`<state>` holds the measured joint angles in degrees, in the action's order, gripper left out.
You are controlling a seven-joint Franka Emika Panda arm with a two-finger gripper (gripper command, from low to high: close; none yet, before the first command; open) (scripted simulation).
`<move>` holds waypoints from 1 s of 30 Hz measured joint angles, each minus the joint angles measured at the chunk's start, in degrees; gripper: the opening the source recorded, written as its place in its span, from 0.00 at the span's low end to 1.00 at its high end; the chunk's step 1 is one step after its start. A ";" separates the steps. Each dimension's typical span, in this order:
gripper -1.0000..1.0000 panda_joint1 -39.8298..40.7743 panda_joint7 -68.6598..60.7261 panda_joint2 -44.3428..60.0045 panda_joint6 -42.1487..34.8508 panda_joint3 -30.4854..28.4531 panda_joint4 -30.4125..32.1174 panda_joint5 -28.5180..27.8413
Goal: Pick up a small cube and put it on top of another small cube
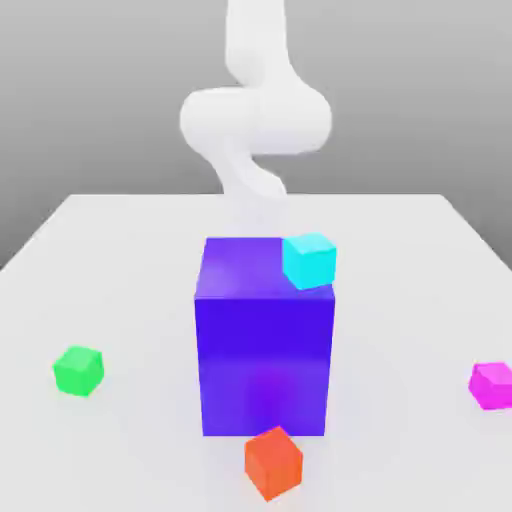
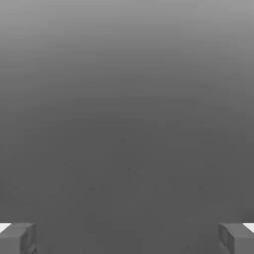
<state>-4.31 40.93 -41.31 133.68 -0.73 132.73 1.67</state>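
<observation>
Working across the exterior view from its left: the green cube (image 1: 78,370) sat alone on the white bench (image 1: 120,260), well apart from everything. Mid-frame stood the big blue-purple block (image 1: 265,338) w/ a cyan cube (image 1: 309,260) perched at its top corner, and an orange-red cube (image 1: 273,463) just in front of it. Far at the view's right edge lay the magenta cube (image 1: 492,385), partly cut off by the frame, flat on the bench.

I judged the magenta cube light, rigid, smooth-faced, prob. a bit slippery but not fragile. Best hold: two opposite vertical faces, pads centred, approx. mid-height.

Only the arm (image 1: 255,120) showed behind the block; the jaws themselves weren't visible there. In the hand view the two fingertips (image 2: 17,238) sat wide apart at the frame's corners w/ nothing between them, so the jaws were open and empty. That view showed only grey backdrop, no cube. I reckoned the magenta cube was well apart from the jaws, w/ the whole approach and alignment not yet done.
</observation>
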 joint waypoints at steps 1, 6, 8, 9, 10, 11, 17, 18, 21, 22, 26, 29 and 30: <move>0.50 -1.81 -2.13 1.96 0.81 -0.25 0.41 0.74; 0.50 -9.76 -12.10 11.15 4.55 -0.69 2.29 4.22; 0.50 -12.63 -15.97 14.78 6.00 -0.51 3.02 5.52; 0.50 -13.97 -17.88 16.59 6.73 -0.30 3.39 6.15; 0.50 -15.29 -19.77 18.40 7.46 -0.07 3.75 6.73; 0.50 -16.51 -21.62 20.20 8.18 0.27 4.12 7.27; 0.50 -23.02 -31.79 30.94 12.69 3.27 6.36 9.18; 0.50 -23.97 -33.21 32.71 13.47 3.87 6.74 9.08; 0.50 -27.39 -36.96 37.98 15.92 6.02 7.93 8.18; 0.50 -28.57 -37.96 39.73 16.76 6.55 8.34 7.52; 0.50 -32.35 -40.65 46.63 20.13 7.82 9.98 3.07; 0.50 -35.02 -41.14 51.70 22.54 7.98 11.17 -2.36; 0.50 -36.02 -40.97 53.45 23.47 7.74 11.38 -4.23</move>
<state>-40.33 -0.04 12.14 157.15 7.01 144.11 -2.57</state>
